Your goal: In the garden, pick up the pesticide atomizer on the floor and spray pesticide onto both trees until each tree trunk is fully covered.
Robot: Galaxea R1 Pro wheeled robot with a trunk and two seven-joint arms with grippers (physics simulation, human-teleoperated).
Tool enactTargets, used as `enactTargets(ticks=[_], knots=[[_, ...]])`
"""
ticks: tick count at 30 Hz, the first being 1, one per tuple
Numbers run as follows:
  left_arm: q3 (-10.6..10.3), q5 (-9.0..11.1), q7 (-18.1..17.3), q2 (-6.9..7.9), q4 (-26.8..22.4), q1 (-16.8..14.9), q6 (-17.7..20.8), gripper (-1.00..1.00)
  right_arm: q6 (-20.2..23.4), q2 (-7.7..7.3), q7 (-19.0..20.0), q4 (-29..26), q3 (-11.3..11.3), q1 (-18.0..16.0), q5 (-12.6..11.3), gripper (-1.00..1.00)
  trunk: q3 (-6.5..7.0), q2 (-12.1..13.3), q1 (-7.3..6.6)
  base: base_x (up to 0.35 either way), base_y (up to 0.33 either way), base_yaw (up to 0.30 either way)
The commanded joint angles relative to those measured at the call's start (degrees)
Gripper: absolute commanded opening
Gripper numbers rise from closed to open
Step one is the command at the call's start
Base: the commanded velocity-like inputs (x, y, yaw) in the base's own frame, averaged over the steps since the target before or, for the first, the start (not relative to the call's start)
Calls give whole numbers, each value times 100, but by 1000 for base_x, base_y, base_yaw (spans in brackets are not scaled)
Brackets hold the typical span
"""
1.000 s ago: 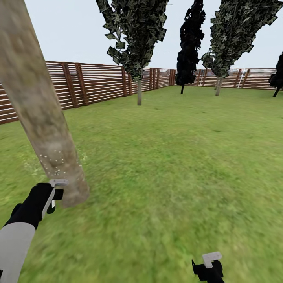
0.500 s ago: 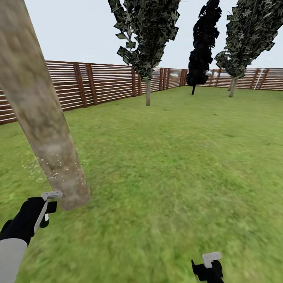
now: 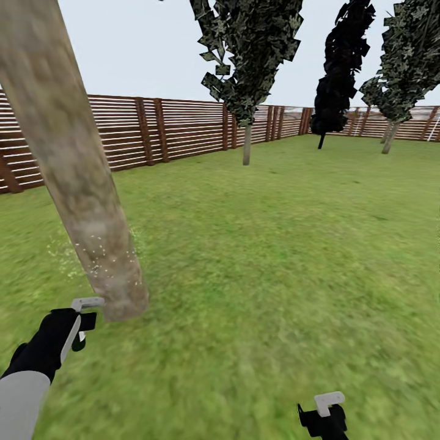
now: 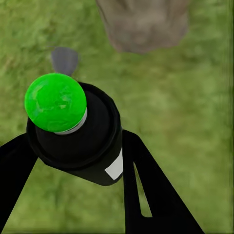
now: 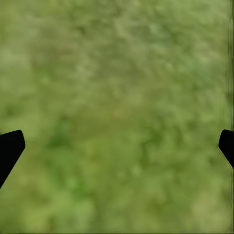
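1. The black left gripper [image 3: 78,322] was clamped on the slim dark cylindrical pesticide atomizer [image 4: 80,134], whose cap top showed a bright green dome in the left wrist view; the atomizer sat between the 2 black fingers [image 4: 146,190], just beside the base of the thick pale grey-beige tree trunk [image 3: 73,165].
2. That trunk rose tilted from the blurry green grass floor [image 3: 263,263] at the near left of the lawn; fine white specks dotted its lower part and the grass beside it.
3. The black right gripper [image 3: 324,415] hung over bare grass at the lawn's near edge; in the right wrist view its fingertips [image 5: 9,148] stood far apart, jaws spread and holding nothing.
4. A brown horizontal-slat wooden fence [image 3: 177,131] bounded the lawn's far side; a second tree with a mottled dark-green crown [image 3: 247,55] stood near it; a narrow black-green tree [image 3: 339,67] stood further right.
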Motion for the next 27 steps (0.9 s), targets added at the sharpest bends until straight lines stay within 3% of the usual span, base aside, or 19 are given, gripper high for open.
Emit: enactTargets(ticks=[1,20,27], knots=[[8,-81,-25,-15,-9,-4,29,-100,-5,0,-50,5,18,-3,58,100,-5,-2,-1,0,-266,0],[8,-81,-25,-20,-27,-4,37,-100,-5,14,-50,5,18,-3,58,100,-5,-2,-1,137,-250,1],[16,-87,-25,-20,-27,-4,37,-100,-5,26,-50,5,18,-3,58,100,-5,-2,-1,155,-240,224]])
